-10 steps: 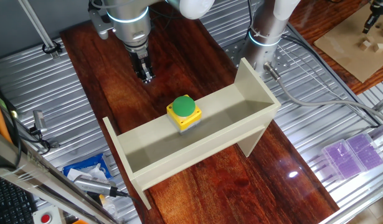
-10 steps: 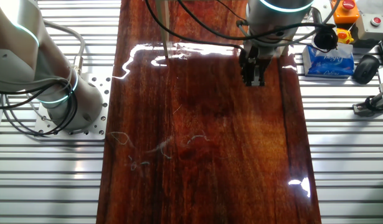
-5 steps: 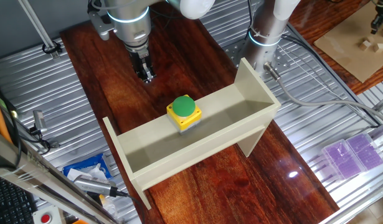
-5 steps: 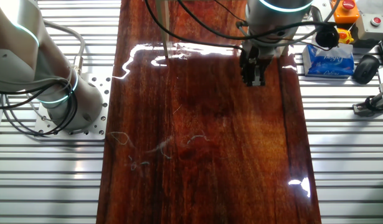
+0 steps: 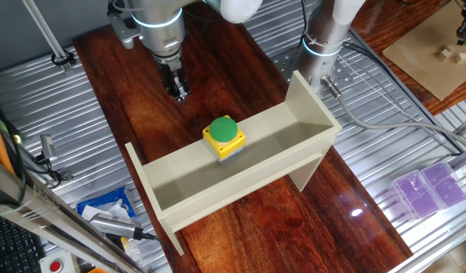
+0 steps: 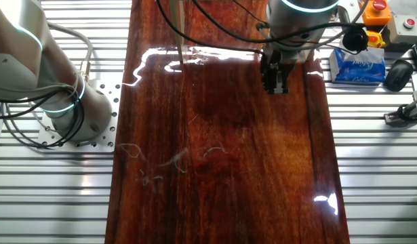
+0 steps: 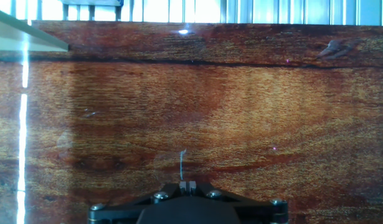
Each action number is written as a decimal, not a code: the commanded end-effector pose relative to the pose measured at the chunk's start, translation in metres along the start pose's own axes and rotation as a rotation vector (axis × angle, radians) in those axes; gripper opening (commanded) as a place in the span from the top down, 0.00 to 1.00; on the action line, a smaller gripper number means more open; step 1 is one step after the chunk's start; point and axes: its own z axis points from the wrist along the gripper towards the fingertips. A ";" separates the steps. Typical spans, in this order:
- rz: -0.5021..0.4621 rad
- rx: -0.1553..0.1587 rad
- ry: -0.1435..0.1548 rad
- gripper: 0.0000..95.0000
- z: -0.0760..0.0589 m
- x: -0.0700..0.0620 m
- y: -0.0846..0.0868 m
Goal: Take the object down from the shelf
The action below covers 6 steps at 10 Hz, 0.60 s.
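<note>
The object, a yellow box with a grey base and a green dome button (image 5: 223, 135), sits on the board of the long beige shelf (image 5: 240, 178) in one fixed view. My gripper (image 5: 177, 94) hangs over the bare wood behind the shelf, apart from the box, fingers shut together with nothing between them. It also shows in the other fixed view (image 6: 275, 88), where the box is out of view and only an edge of the shelf shows. In the hand view the fingertips (image 7: 187, 185) meet over wood, and a shelf corner (image 7: 23, 31) shows at top left.
A second robot's silver base (image 5: 323, 45) stands behind the shelf's right end, with its cable (image 5: 384, 125) running right. A blue packet (image 6: 357, 64) and a red button box (image 6: 379, 10) lie by the table's edge. Tools (image 5: 111, 224) lie at the front left.
</note>
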 end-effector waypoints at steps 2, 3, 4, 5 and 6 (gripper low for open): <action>-0.001 0.000 0.018 1.00 -0.005 0.002 0.000; 0.001 0.000 0.016 1.00 -0.007 0.002 0.001; -0.011 -0.002 0.017 1.00 -0.008 0.002 0.001; -0.010 0.000 0.019 1.00 -0.008 0.002 0.001; -0.022 0.001 0.016 1.00 -0.008 0.002 0.001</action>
